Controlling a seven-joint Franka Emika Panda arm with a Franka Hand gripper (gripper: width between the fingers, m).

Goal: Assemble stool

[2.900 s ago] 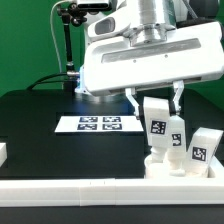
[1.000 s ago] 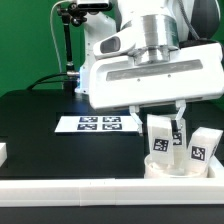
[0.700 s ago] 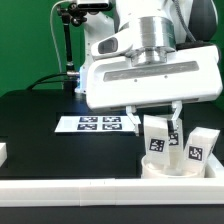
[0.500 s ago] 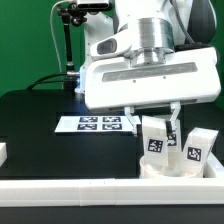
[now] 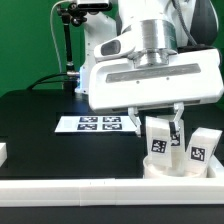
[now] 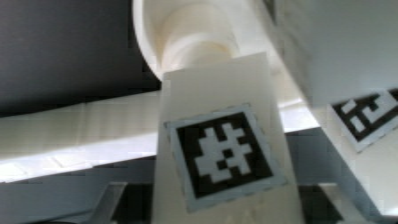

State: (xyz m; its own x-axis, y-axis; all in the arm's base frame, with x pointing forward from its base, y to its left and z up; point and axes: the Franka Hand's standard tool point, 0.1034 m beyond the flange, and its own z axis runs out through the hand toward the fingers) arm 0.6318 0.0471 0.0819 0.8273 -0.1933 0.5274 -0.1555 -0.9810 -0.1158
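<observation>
The round white seat disc [image 5: 176, 166] lies at the exterior view's right, near the front rail. A tagged white leg block [image 5: 158, 137] stands upright on it, and my gripper [image 5: 158, 122] is shut on this block from above. A second tagged leg block [image 5: 203, 150] stands upright on the seat to its right. In the wrist view the held leg block [image 6: 221, 140] fills the middle between my fingers [image 6: 121, 202], its tag facing the camera, and the second leg's tag [image 6: 368, 112] shows at the edge.
The marker board [image 5: 97, 124] lies flat on the black table behind the seat. A long white border rail [image 5: 70, 190] runs along the front edge. A small white part [image 5: 3, 153] sits at the exterior view's left edge. A black camera stand [image 5: 70, 45] rises at the back.
The gripper has come down with the leg block onto the seat disc, then shifted slightly left and back right over the last second. The second leg has also shifted slightly left and back right.
</observation>
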